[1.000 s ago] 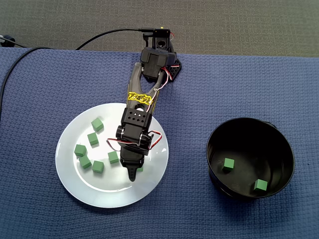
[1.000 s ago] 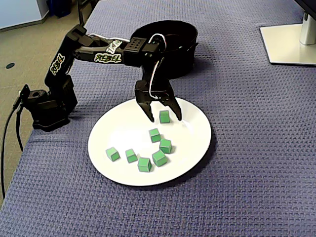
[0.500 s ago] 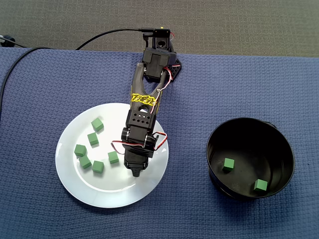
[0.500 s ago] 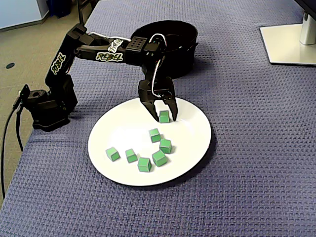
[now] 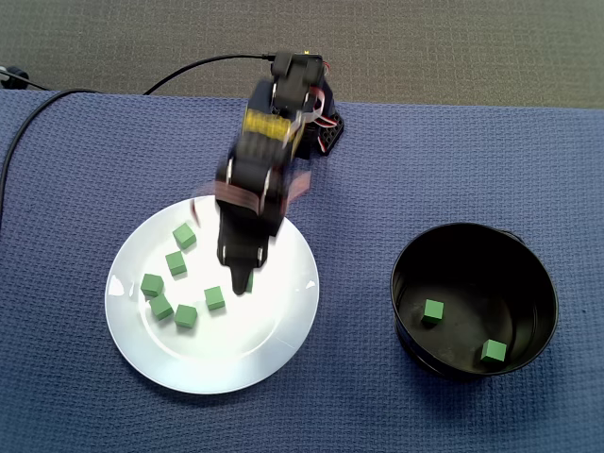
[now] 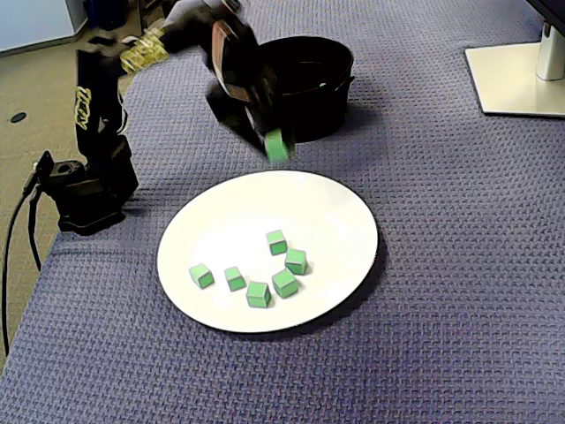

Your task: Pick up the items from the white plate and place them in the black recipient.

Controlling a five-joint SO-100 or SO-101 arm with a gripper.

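Note:
My gripper [image 6: 273, 141] hangs blurred above the far rim of the white plate [image 6: 229, 221], shut on a small green cube [image 6: 278, 147]. In the other fixed view the gripper [image 5: 243, 281] points down over the plate [image 5: 236, 363], and a sliver of the held cube [image 5: 249, 280] shows at its tip. Several green cubes [image 5: 176, 263] lie on the plate's left half, seen as a cluster of cubes [image 6: 284, 283] near its front. The black bowl [image 5: 415, 349] stands to the right with two green cubes [image 5: 433, 310] inside; in the other fixed view the bowl [image 6: 331, 66] sits behind the gripper.
A blue woven cloth [image 6: 441, 265] covers the table. The arm's base [image 6: 84, 190] is clamped at the cloth's left edge, with a black cable [image 5: 57, 99] running off it. A white stand base [image 6: 516, 75] sits at the far right corner.
The gripper closed on the cube at the plate's edge and lifted it well above the plate, swinging up and back toward the base; the arm is blurred with motion.

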